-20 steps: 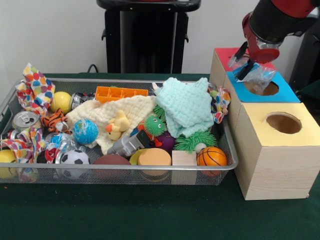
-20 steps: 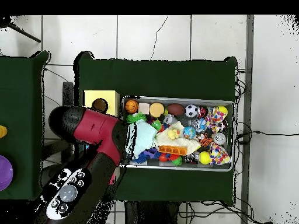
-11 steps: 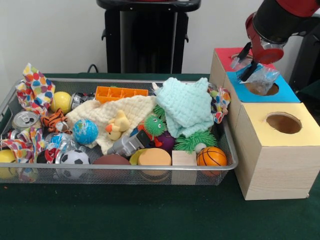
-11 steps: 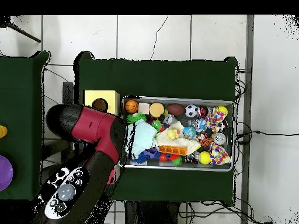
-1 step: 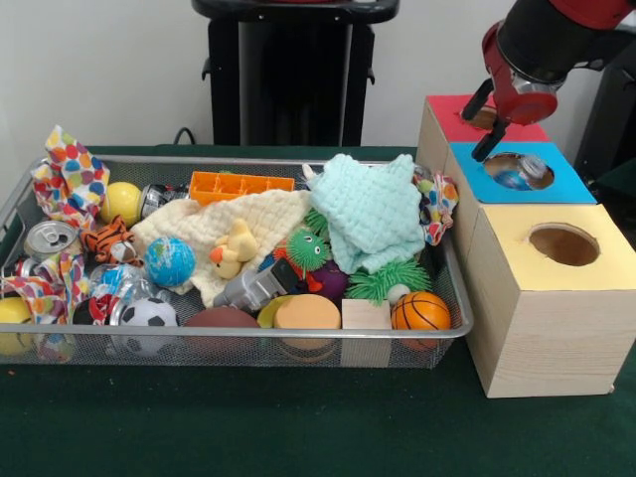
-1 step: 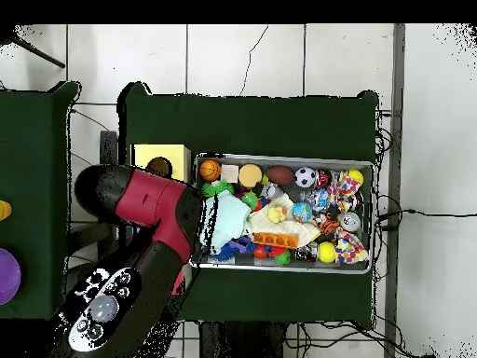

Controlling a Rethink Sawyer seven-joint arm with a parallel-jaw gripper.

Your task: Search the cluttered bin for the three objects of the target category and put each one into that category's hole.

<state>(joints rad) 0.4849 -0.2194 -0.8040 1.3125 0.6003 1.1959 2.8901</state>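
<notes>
Plastic bottle [image 5: 519,173] inside blue box's hole [image 5: 517,171]

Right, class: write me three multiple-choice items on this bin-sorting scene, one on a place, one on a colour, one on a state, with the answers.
1. Where does the small orange basketball lie in the wire mesh bin?
A. front corner nearest the boxes
B. back corner beside the dotted cloth
C. under the orange tray

2. What colour is the top of the box under the gripper?
A. yellow
B. blue
C. green

3. What is the gripper's state?
A. shut on a toy duck
B. shut on a can
C. open and empty

Answers:
1 A: it sits at the bin's front edge, beside the wooden boxes.
2 B: the blue-topped box lies below it.
3 C: the fingers stand apart, and a clear crumpled bottle lies in the hole.
</notes>
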